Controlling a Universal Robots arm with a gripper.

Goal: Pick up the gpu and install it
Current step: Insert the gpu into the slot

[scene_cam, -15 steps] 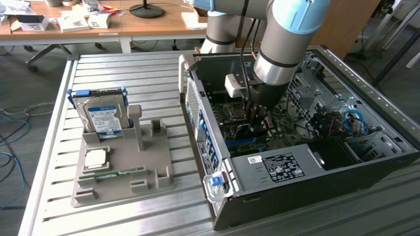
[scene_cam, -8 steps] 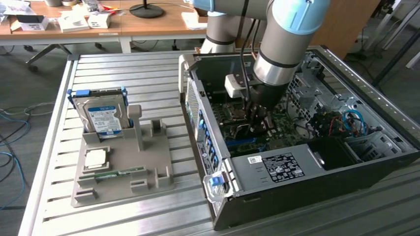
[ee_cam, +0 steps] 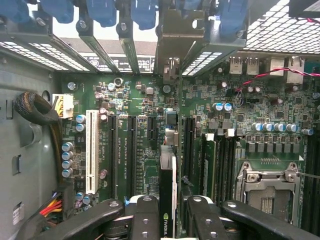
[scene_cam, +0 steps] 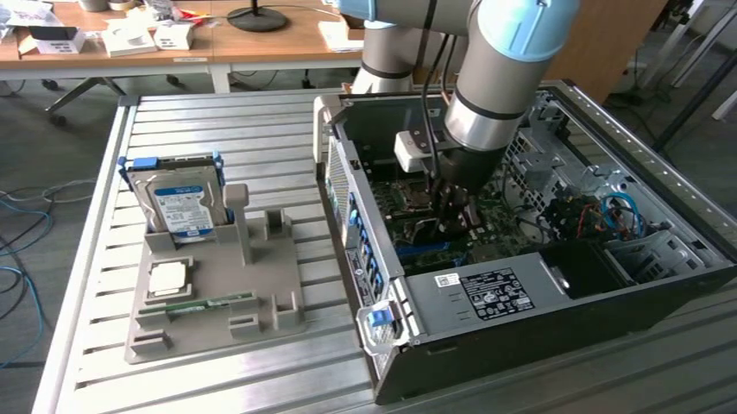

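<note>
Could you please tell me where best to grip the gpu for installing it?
Along the long edge facing away from the motherboard, the claw pinching its two flat faces, as now. The gpu is thin and stands edge-on to the board, so its slot edge stays free.

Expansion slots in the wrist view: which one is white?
The long slot beside the row of silver capacitors, nearest the case wall; the slots between it and the gpu are black.
</note>
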